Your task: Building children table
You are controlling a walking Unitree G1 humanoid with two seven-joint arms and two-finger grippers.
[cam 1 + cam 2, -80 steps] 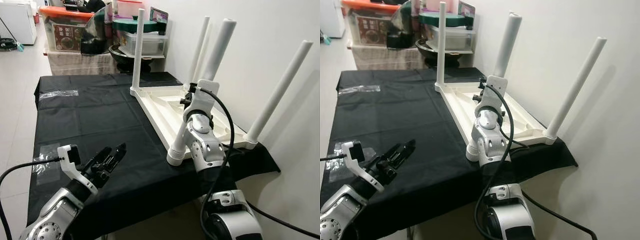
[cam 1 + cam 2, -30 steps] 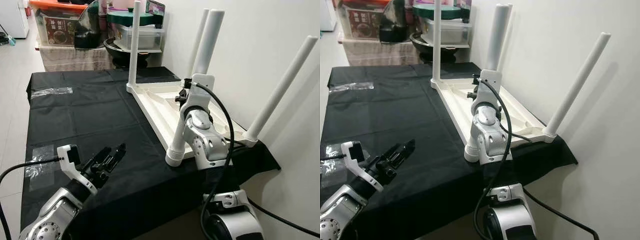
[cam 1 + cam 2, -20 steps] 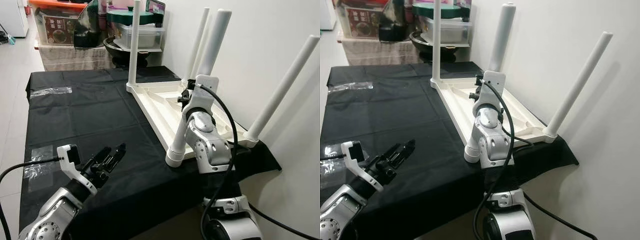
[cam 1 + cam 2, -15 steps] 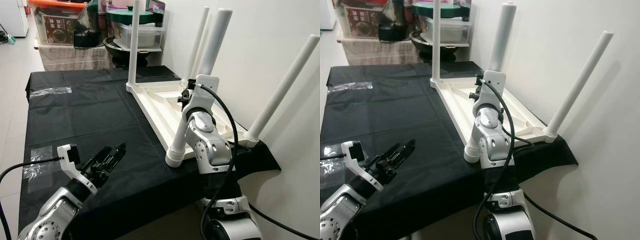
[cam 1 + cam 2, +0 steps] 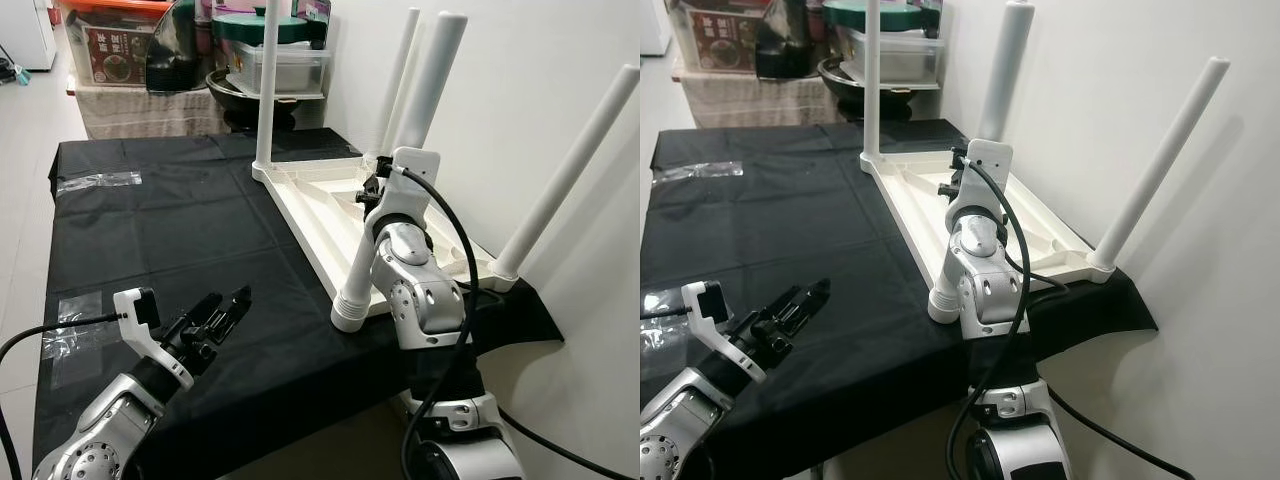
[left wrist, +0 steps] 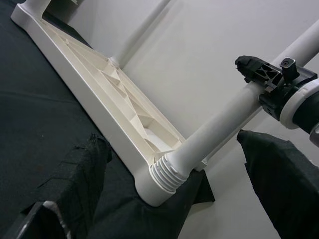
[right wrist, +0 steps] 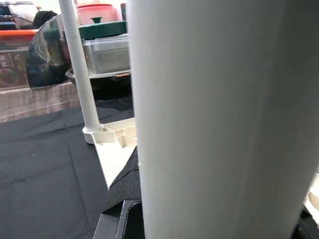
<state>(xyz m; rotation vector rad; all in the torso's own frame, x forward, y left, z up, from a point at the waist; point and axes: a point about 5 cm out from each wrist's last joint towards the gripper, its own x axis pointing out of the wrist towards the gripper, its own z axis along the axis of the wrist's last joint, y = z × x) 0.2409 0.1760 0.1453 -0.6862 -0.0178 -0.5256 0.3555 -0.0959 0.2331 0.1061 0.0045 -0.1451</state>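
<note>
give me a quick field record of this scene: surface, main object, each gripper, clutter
surface: black cloth over a table
main object: white children's table lying upside down, four legs pointing up
near leg: seated in the near corner socket, leaning slightly
right gripper: around the near leg, partway up
left gripper: fingers apart, above the cloth, holding nothing
clutter: strips of clear tape on the cloth; storage boxes beyond the far edge

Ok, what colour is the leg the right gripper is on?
White, like the rest of the upturned table; the leg shows best in the left eye view.
</note>
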